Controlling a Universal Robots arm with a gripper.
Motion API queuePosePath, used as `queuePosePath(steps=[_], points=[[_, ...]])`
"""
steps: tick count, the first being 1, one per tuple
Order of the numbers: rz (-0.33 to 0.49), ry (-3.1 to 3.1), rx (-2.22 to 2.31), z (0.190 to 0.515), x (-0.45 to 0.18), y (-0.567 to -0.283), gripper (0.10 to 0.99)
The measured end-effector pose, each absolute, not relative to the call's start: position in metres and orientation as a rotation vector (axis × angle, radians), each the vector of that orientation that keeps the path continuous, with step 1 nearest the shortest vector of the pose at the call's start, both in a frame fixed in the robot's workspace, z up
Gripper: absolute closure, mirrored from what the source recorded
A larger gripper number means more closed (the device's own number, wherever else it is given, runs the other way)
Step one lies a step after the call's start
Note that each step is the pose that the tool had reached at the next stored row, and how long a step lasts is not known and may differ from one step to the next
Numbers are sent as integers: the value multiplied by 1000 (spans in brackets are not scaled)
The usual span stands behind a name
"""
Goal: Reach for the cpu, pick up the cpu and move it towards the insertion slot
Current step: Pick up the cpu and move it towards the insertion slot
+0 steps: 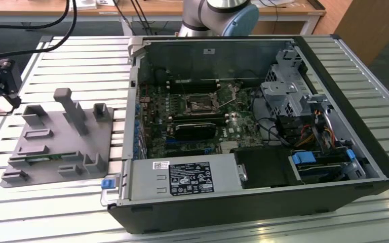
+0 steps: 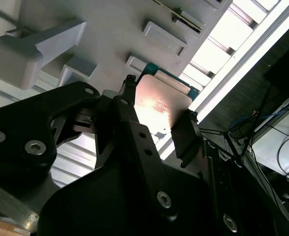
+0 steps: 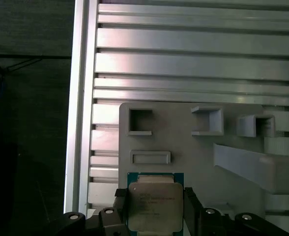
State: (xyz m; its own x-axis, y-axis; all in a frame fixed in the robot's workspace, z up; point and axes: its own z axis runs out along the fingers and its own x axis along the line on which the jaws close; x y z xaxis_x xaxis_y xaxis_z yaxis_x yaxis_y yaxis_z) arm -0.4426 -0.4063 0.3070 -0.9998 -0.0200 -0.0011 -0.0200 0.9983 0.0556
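The cpu [image 3: 154, 206] is a flat square chip with a pale metal top and a green rim. My gripper [image 3: 154, 211] is shut on it, one black finger [image 3: 119, 209] against each side. In the second wrist view the cpu [image 2: 161, 105] shines between the fingers [image 2: 187, 135], held above the grey plastic holder [image 2: 110, 29]. The exterior view puts my gripper [image 1: 0, 98] and the cpu [image 1: 2, 104] at the far left, beside the holder [image 1: 59, 136]. The insertion slot [image 1: 200, 105] lies inside the open computer case, well off to the exterior view's right.
The open case [image 1: 248, 131] has tall walls, a labelled power supply [image 1: 181, 179] at the front and a long black card [image 1: 194, 129] just below the slot. A green memory stick [image 1: 40, 159] rests in the holder. The slatted table's edge [image 3: 80, 123] is close by.
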Motion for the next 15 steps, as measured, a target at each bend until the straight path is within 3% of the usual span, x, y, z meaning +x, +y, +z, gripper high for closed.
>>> queuePosePath(steps=[15], points=[[87, 3140, -31, 327, -443, -406, 545]])
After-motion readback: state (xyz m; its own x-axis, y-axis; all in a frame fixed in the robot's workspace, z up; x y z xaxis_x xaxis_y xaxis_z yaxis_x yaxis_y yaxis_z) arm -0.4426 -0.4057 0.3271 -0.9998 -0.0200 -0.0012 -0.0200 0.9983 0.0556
